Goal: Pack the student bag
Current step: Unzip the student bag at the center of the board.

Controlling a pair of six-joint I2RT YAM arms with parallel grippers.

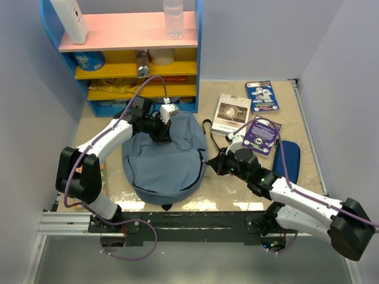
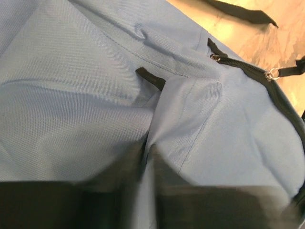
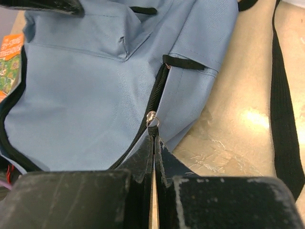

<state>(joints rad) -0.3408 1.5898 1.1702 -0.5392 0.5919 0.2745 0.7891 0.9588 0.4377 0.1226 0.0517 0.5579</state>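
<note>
I have the left arm (image 1: 106, 139) bent forward and inward, left gripper (image 1: 161, 136) pointing down, fingers (image 2: 71, 202) pinched together. The right arm (image 1: 296, 195) lies low, stretched leftward, right gripper (image 1: 217, 163) pinched closed.

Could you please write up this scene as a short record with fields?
Bag: student bag lies flat mid-table, a strap trailing right.
Left arm: left claw pinches the bag's fabric near its top.
Right arm: right claw shut on the zipper pull at the bag's right side.
Unpacked: three books and a pencil case lie right of the bag.
Backdrop: shelf unit at back left.
</note>
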